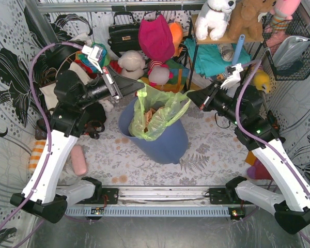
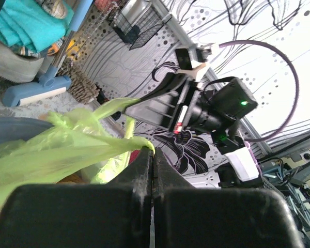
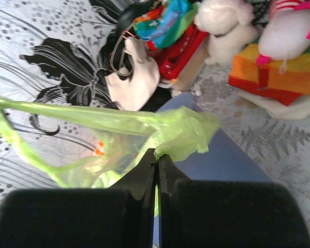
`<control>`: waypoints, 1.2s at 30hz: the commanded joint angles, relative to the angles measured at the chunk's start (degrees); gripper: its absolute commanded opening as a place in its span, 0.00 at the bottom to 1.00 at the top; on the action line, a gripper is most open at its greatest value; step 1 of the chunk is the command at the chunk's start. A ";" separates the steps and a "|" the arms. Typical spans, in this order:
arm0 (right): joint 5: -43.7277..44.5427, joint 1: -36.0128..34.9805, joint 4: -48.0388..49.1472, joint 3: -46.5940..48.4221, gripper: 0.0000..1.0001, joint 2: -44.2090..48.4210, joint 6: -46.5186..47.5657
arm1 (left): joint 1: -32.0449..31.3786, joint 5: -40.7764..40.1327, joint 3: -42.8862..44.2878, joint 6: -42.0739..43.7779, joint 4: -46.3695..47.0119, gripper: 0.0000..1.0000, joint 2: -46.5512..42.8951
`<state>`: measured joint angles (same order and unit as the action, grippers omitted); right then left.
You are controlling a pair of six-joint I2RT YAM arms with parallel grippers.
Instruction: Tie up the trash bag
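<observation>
The lime-green trash bag [image 1: 156, 114] stands in a blue-grey round bin [image 1: 163, 140] at the table's middle, with crumpled tan paper showing through. My left gripper [image 1: 138, 87] is shut on the bag's left handle at its top left; in the left wrist view [image 2: 153, 151] green plastic [image 2: 67, 144] runs out from between the shut jaws. My right gripper [image 1: 190, 96] is shut on the bag's right handle; in the right wrist view [image 3: 156, 153] the plastic [image 3: 183, 132] bunches at the fingertips and a stretched loop runs off to the left. Both handles are pulled apart above the bin.
Soft toys, a black handbag [image 1: 123, 33], a pink cloth [image 1: 156, 37] and a shelf with plush animals [image 1: 217, 18] crowd the back. A cream tote bag [image 3: 133, 82] lies by the left wall. A pink roll [image 1: 78, 160] lies near left. A wire basket [image 1: 294, 49] hangs on the right.
</observation>
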<state>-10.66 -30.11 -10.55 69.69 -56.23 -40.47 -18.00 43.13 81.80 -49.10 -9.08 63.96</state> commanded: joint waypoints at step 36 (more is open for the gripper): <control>-16.05 0.30 10.35 3.58 0.00 -9.23 6.87 | -3.65 -0.35 -12.62 -5.40 17.20 0.00 -8.47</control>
<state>-18.17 -29.93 -6.55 65.63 -67.37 -36.10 -21.54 45.52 66.70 -57.93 7.88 56.82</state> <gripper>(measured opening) 0.003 0.009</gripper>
